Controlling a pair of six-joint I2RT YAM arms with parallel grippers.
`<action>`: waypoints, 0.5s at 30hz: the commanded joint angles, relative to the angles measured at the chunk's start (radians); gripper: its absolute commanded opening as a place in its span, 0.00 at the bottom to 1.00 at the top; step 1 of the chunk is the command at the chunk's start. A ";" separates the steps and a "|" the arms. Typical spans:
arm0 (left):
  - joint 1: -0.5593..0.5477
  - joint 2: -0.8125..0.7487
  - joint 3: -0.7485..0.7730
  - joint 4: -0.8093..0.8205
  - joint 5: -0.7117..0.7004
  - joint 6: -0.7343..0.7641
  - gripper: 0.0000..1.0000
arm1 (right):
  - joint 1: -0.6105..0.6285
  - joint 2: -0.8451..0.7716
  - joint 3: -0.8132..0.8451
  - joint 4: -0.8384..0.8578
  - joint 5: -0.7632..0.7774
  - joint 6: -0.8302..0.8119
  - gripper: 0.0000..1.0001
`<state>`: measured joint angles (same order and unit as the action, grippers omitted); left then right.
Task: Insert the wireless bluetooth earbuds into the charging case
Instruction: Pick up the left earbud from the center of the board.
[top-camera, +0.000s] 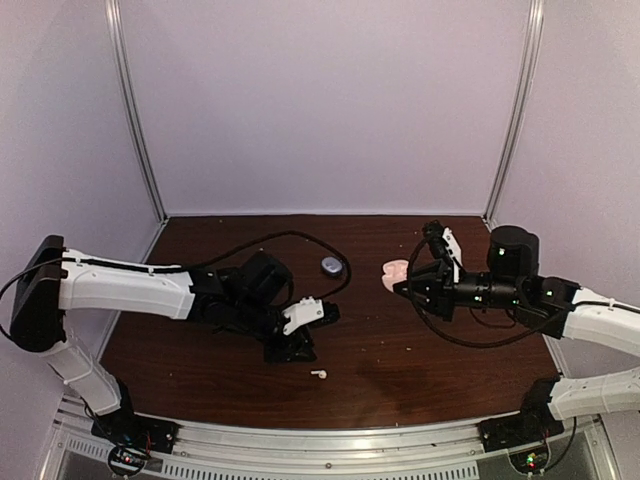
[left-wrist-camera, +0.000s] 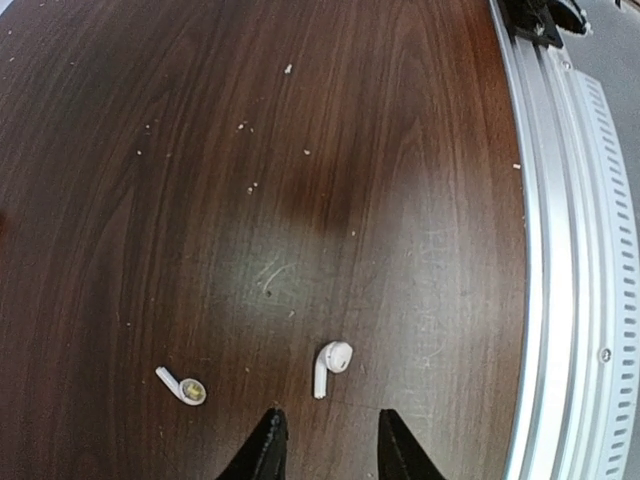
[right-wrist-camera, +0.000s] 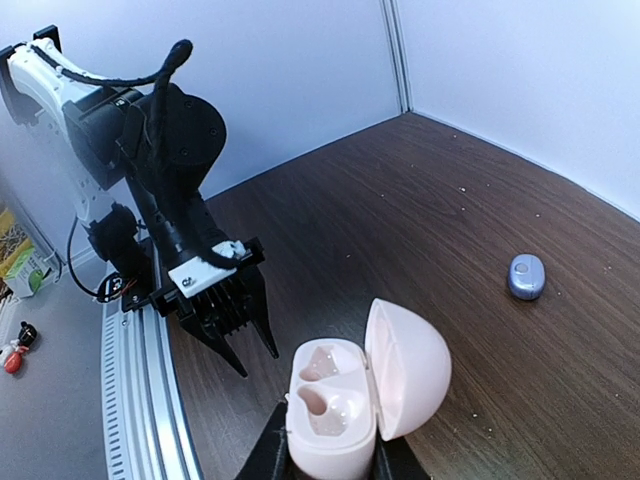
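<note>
Two white stemmed earbuds lie on the dark wood table: one (left-wrist-camera: 330, 365) just ahead of my left gripper (left-wrist-camera: 327, 438), the other (left-wrist-camera: 183, 387) to its left. The top view shows a single earbud (top-camera: 318, 374) in front of the left gripper (top-camera: 290, 348). That gripper hovers low with its jaws apart and nothing between them. My right gripper (right-wrist-camera: 330, 462) is shut on the pale pink charging case (right-wrist-camera: 335, 425), held above the table at the right (top-camera: 395, 272). The case's lid (right-wrist-camera: 410, 365) stands open and both sockets are bare.
A small rounded blue-purple piece (top-camera: 331, 265) (right-wrist-camera: 527, 276) lies at the back middle of the table. A black cable (top-camera: 300, 236) loops behind the left arm. The metal rail (left-wrist-camera: 560, 300) runs along the near edge, close to the earbuds. White walls enclose three sides.
</note>
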<state>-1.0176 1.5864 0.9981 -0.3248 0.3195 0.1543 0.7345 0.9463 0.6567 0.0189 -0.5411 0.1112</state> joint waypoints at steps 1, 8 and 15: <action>-0.037 0.093 0.136 -0.138 -0.069 0.122 0.33 | -0.041 -0.039 -0.025 0.021 -0.002 0.049 0.00; -0.085 0.268 0.292 -0.285 -0.135 0.182 0.33 | -0.099 -0.086 -0.039 0.021 -0.014 0.085 0.00; -0.110 0.354 0.386 -0.343 -0.142 0.203 0.34 | -0.126 -0.121 -0.046 0.005 -0.020 0.100 0.00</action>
<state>-1.1164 1.9099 1.3121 -0.6102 0.2020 0.3206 0.6212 0.8494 0.6270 0.0181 -0.5461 0.1905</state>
